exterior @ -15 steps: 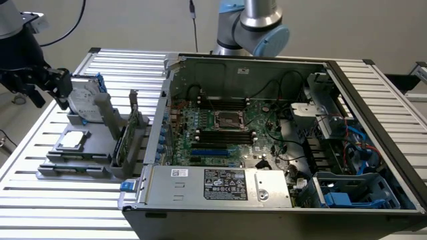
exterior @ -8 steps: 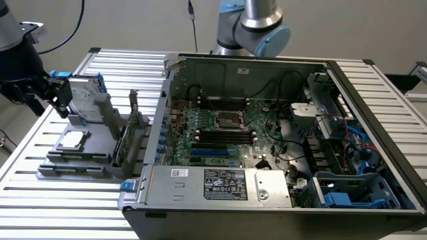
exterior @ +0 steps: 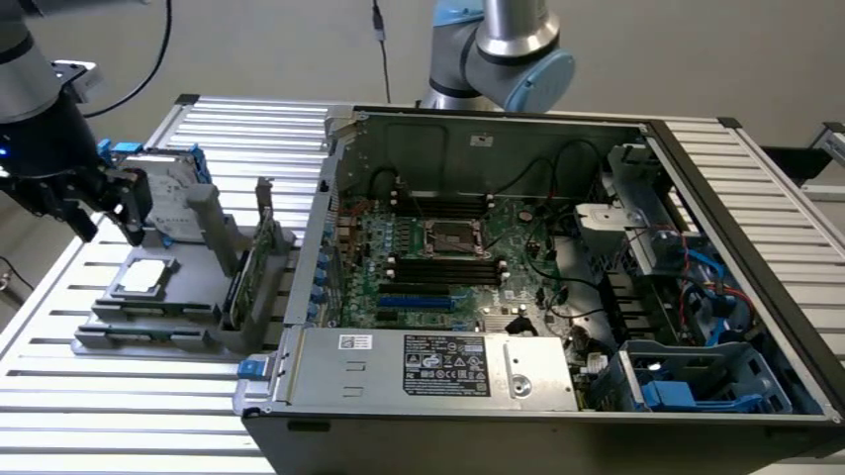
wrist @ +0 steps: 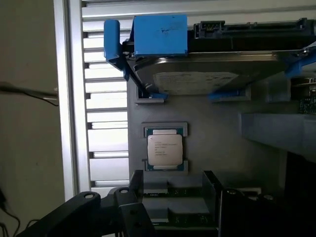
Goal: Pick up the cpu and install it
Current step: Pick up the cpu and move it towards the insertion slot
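So the claw (exterior: 113, 236) is wide open and empty, hanging just above the grey fixture (exterior: 185, 289) at the exterior view's left end of the slatted table (exterior: 79, 396). The cpu (exterior: 142, 277) lies flat in its square pocket on that fixture, right under the claw and a touch forward of it, not touching either finger. From the wrist view you look down past the two dark fingers (wrist: 137, 185) and the cpu (wrist: 164, 150) sits just beyond the tips, roughly lined up with the gap between them. There's print on its metal lid but I can't read it. Past the cpu, further from the claw, is the hard drive (wrist: 207, 74) in its blue brackets, propped on edge in the fixture. In the exterior view one finger hides part of it (exterior: 169, 193). Something thin and green stands on edge in a fixture slot on the far side from the claw, can't tell what it is. The claw's arm is chopped off by the frame edge. Well away from the claw, toward the exterior view's right, the open computer case (exterior: 739, 247) lies on its side with the motherboard (exterior: 410, 287) showing. The CPU socket (exterior: 456, 238) is in the middle, but it's too small to see if its frame is up or down. A second arm (exterior: 509, 49) is behind the case, cut off at the top.
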Motion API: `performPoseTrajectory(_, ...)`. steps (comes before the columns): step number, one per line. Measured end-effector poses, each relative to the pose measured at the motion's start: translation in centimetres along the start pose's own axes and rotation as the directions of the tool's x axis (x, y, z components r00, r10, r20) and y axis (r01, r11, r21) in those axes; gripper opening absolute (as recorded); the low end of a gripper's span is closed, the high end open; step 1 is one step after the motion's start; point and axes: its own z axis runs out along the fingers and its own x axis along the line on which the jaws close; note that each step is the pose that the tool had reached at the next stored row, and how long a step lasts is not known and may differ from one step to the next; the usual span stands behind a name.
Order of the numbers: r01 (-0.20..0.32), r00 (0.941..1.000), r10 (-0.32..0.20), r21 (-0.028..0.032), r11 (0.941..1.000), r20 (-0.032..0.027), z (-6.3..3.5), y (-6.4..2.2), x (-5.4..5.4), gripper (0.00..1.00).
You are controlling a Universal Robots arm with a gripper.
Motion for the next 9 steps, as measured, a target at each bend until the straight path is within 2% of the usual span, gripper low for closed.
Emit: performPoseTrajectory(9, 0.009, 1.0000, -0.009, 0.0002, 1.0000, -0.0005, 1.62, -0.11, -0.3, 0.60)
